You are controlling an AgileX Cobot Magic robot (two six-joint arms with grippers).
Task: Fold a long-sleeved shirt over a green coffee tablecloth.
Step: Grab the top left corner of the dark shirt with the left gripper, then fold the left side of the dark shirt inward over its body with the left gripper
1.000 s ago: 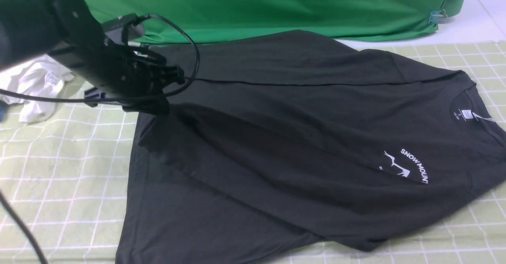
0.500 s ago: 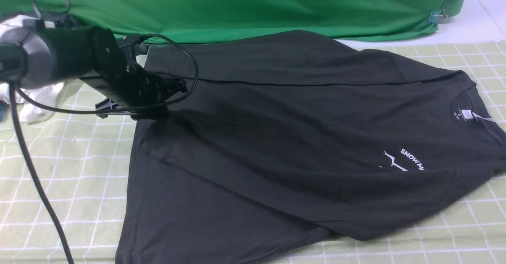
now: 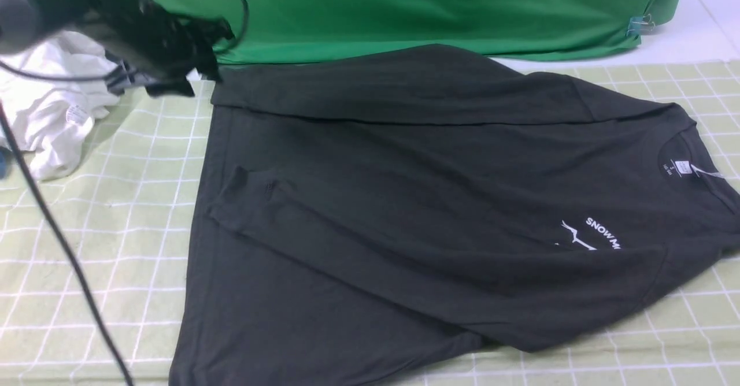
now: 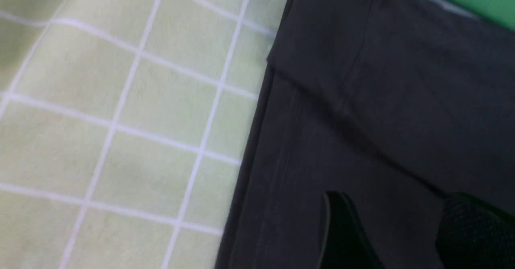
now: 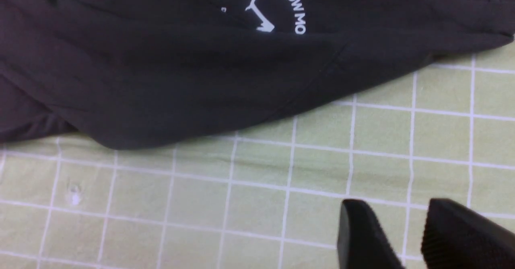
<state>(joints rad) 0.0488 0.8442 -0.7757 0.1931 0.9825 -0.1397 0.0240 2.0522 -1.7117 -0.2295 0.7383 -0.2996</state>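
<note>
Stretched over the whole surface, the green coffee tablecloth (image 3: 87, 247), with a plain green backdrop (image 3: 404, 10) hung behind and a crumpled white garment (image 3: 52, 114) off at the far left. Spread on the checked cloth, from the middle out to the right: the long-sleeved shirt (image 3: 404, 160), print up, neck label toward the right edge. Gone from the fabric since a second ago: the left hand (image 3: 173, 68), then over the near sleeve's end, now drawn back to the shirt's far left corner, close to the white garment. Released, going by its wrist view: fingers (image 4: 342, 236) apart, nothing gripped, only dark cloth beneath. Left lying where it was set down: the near sleeve (image 3: 358, 230), slanting across the body, cuff (image 3: 240, 186) flat and slightly puckered near the hem end. Far side likewise turned in as a band along the back. Out of the front view, the right hand (image 5: 406, 241): also empty and unclenched, hovering over bare tablecloth just beside the shirt's near edge. Sleeve-tucking probably not finished, then; likely next, the left hand gripping and lifting the far band's left end. Worth watching: loose sleeve slipping out on lifting.
</note>
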